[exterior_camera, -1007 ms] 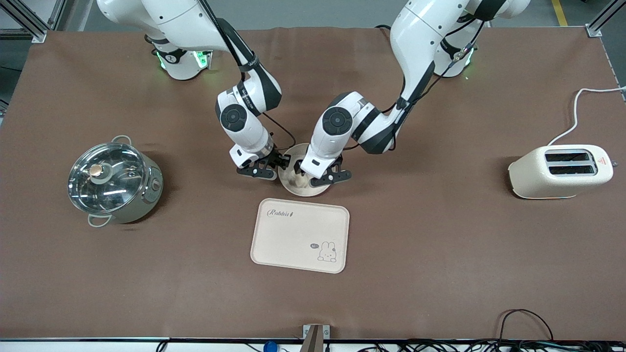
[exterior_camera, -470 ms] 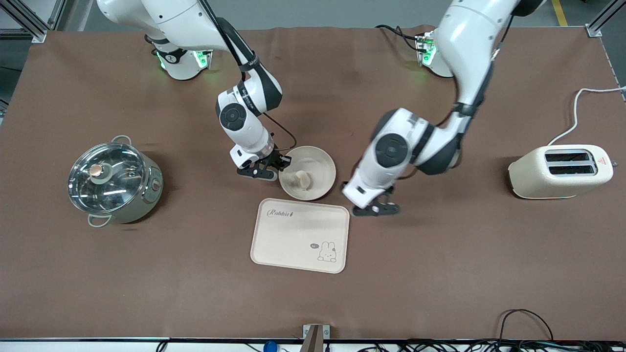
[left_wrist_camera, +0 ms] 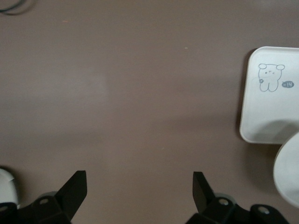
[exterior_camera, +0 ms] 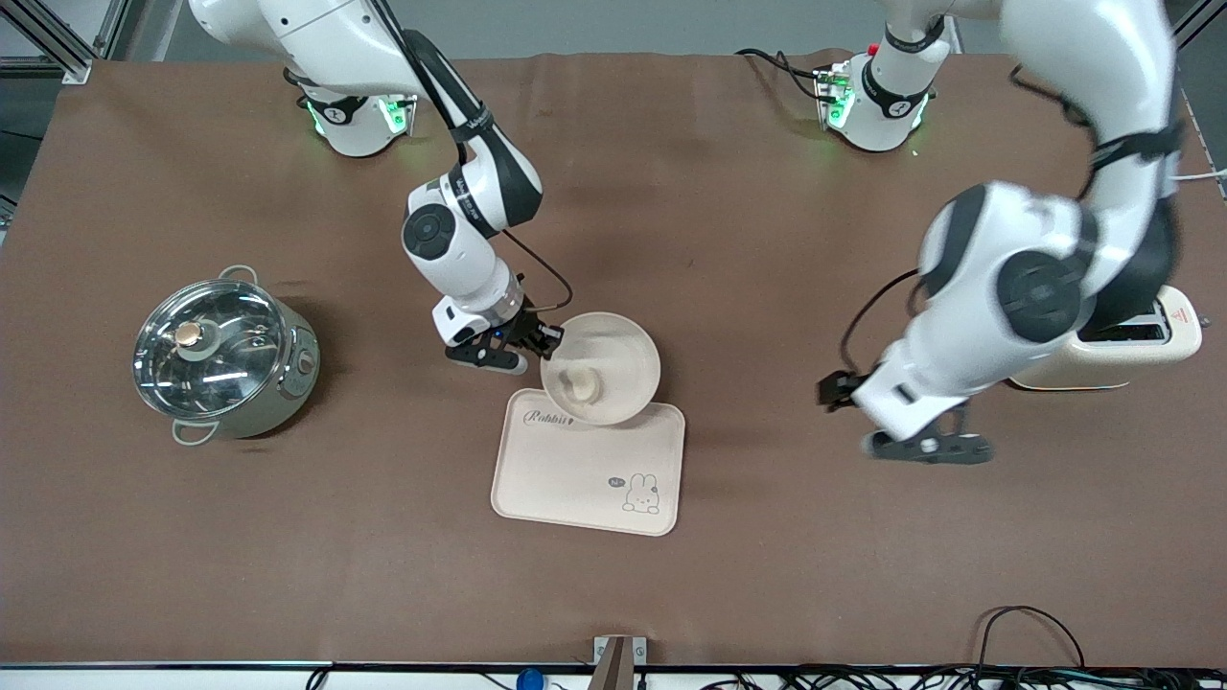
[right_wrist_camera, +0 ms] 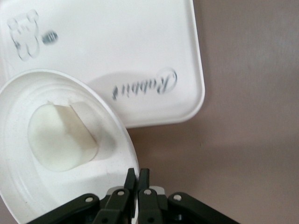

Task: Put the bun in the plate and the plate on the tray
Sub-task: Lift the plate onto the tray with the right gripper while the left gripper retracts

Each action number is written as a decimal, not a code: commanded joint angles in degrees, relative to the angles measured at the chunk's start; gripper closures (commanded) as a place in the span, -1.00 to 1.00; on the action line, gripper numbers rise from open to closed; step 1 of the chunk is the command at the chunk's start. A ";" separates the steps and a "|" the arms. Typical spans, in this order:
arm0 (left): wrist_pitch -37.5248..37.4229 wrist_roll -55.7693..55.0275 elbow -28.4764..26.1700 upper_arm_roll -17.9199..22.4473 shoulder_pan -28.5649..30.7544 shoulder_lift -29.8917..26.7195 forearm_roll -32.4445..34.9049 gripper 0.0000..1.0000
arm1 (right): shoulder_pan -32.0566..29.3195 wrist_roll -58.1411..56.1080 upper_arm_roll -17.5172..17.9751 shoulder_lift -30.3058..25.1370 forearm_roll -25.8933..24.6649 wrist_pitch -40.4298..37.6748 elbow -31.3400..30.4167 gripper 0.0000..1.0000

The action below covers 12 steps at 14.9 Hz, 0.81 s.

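Observation:
The round cream plate (exterior_camera: 623, 359) is held up by its rim in my right gripper (exterior_camera: 548, 341), which is shut on it. The plate overlaps the tray's edge that lies farther from the front camera. The pale bun (exterior_camera: 583, 383) lies in the plate; the right wrist view shows the bun (right_wrist_camera: 60, 137) in the plate (right_wrist_camera: 28, 186) with my right gripper (right_wrist_camera: 138, 176) pinching the rim. The cream rabbit tray (exterior_camera: 575, 474) lies on the table and also shows in the right wrist view (right_wrist_camera: 140, 46). My left gripper (exterior_camera: 925, 448) is open and empty over bare table near the toaster.
A steel pot with a glass lid (exterior_camera: 222, 353) stands toward the right arm's end. A cream toaster (exterior_camera: 1141, 350) stands toward the left arm's end, partly hidden by the left arm. The left wrist view shows the tray's corner (left_wrist_camera: 273, 93) and brown table.
My right gripper has lifted the plate with the bun and carried it toward the tray. My left arm has swung away from the plate toward the toaster, its gripper empty.

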 commanded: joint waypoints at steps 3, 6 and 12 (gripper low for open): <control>-8.73 1.34 -1.62 0.27 0.95 -11.99 1.15 -1.00 | -3.00 -0.51 0.62 8.05 0.66 -0.39 10.53 0.99; -13.23 6.25 -2.23 5.00 0.59 -17.26 0.45 -1.00 | -5.02 -0.51 0.53 11.39 0.66 -0.22 14.76 0.99; -16.93 15.42 -3.29 3.36 6.74 -20.09 0.18 -1.00 | -7.14 -1.82 0.53 14.83 0.57 0.13 17.58 0.99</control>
